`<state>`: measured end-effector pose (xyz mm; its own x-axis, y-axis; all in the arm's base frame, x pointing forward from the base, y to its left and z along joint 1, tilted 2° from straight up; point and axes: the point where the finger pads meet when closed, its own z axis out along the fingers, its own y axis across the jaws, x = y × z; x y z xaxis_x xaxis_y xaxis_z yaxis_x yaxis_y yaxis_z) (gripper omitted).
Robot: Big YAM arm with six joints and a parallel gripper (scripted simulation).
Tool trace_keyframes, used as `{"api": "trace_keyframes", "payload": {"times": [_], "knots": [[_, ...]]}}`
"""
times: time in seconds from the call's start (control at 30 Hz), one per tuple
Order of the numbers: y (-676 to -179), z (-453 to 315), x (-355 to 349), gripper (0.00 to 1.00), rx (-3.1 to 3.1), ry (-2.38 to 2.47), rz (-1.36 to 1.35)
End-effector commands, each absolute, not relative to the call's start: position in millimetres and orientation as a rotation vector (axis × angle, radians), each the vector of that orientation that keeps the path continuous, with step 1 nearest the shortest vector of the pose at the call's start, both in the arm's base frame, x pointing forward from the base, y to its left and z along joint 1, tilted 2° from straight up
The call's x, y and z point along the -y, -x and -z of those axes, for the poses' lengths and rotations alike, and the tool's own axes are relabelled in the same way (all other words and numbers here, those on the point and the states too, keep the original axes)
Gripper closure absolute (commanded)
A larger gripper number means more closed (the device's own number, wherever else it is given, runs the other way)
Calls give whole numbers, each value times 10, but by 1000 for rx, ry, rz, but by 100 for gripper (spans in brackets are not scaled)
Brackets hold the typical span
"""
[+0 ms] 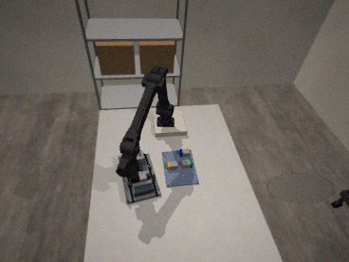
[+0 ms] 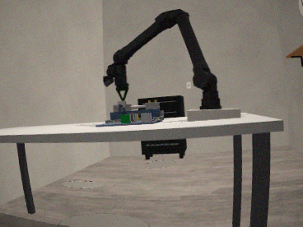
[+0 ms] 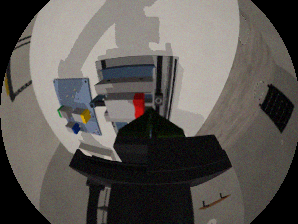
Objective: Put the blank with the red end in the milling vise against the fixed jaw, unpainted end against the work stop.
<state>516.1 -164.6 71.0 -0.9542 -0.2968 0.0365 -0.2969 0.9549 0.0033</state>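
Observation:
The blank with the red end (image 3: pixel 128 107) lies in the milling vise (image 3: pixel 133 83), its red end (image 3: pixel 139 103) to the right in the wrist view. My gripper (image 3: pixel 150 111) is shut and empty, and it hovers just above that blank. From the side, the gripper (image 2: pixel 122 97) hangs a little above the vise (image 2: pixel 137 112), apart from it. In the overhead view the arm covers much of the vise (image 1: pixel 141 182), so the blank's red end is hidden there.
The blue plate (image 1: pixel 180 168) to the right of the vise carries three other blanks, with a blue end (image 1: pixel 181 153), a yellow end (image 1: pixel 171 164) and a green end (image 1: pixel 189 162). The arm's base block (image 1: pixel 170 127) stands at the table's far side. A shelf (image 1: pixel 133 57) stands behind the table.

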Motion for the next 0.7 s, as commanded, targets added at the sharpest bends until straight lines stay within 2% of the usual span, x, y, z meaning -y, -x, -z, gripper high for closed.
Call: {"api": "trace_keyframes", "payload": {"times": [0.0, 0.67], "knots": [[-5236, -696, 1713, 100, 3088, -476, -12], [-5215, -597, 1708, 100, 3084, -476, -8]]}}
